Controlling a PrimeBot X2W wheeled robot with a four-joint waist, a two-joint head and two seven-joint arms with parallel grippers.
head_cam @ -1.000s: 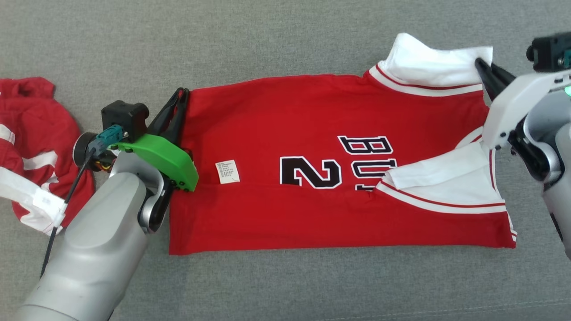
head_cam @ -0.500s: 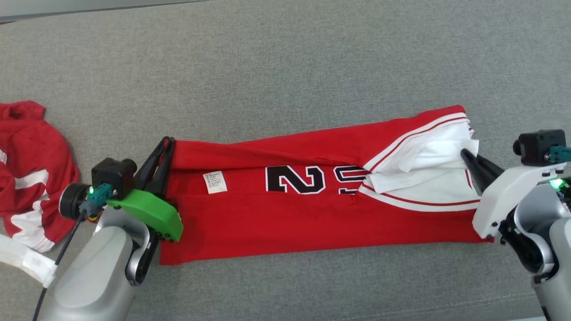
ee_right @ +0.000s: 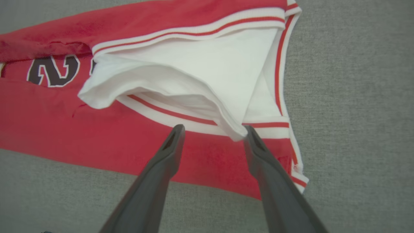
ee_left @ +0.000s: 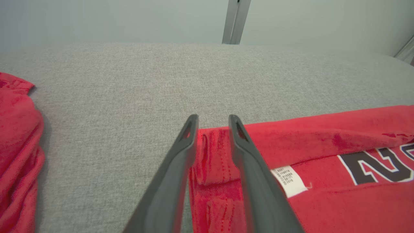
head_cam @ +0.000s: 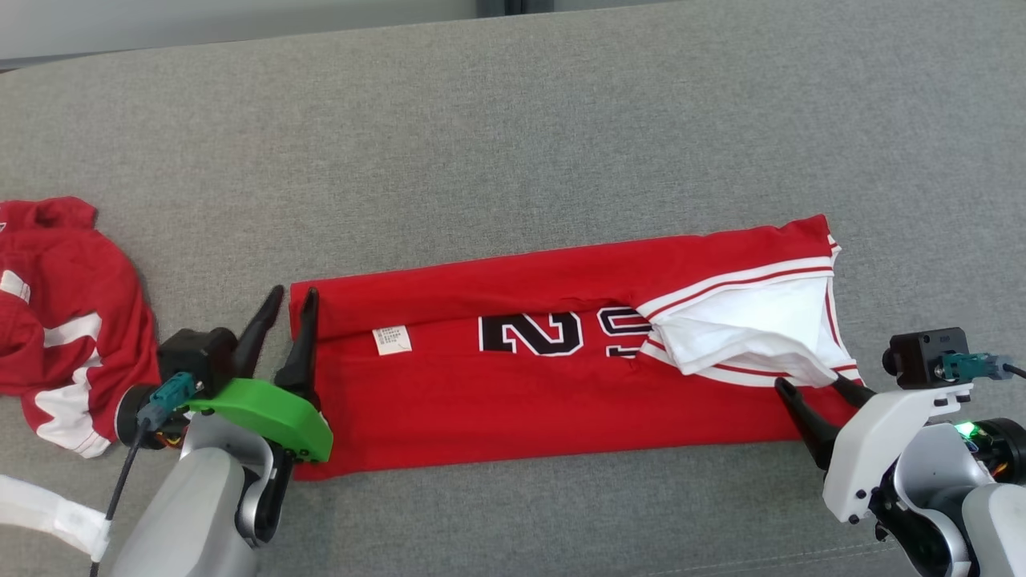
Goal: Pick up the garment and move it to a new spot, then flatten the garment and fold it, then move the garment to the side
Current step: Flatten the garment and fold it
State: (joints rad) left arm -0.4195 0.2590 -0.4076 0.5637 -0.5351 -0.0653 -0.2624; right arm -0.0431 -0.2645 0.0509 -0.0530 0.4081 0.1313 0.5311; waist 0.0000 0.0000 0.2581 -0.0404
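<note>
Your left gripper (head_cam: pixel 293 291) narrowly parted, right gripper (head_cam: pixel 809 385) gaping, at opposite ends of the folded red-and-white cloth jersey (head_cam: pixel 497 393); lift both straight off.

A folded red jersey (head_cam: pixel 561 385) lies across the grey fabric surface (head_cam: pixel 513 160); the left gripper (head_cam: pixel 293 292), jaws parted, straddles its 9 o'clock edge, the right gripper (head_cam: pixel 809 386), jaws spread, at 3 o'clock.

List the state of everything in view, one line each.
red jersey, folded lengthwise, lying flat.
jersey's white shoulder part, folded in, rumpled.
left pincer, open, jersey's corner between its fingers.
right pincer, open, at the white part's corner.
second red garment, crumpled, apart at the left.
</note>
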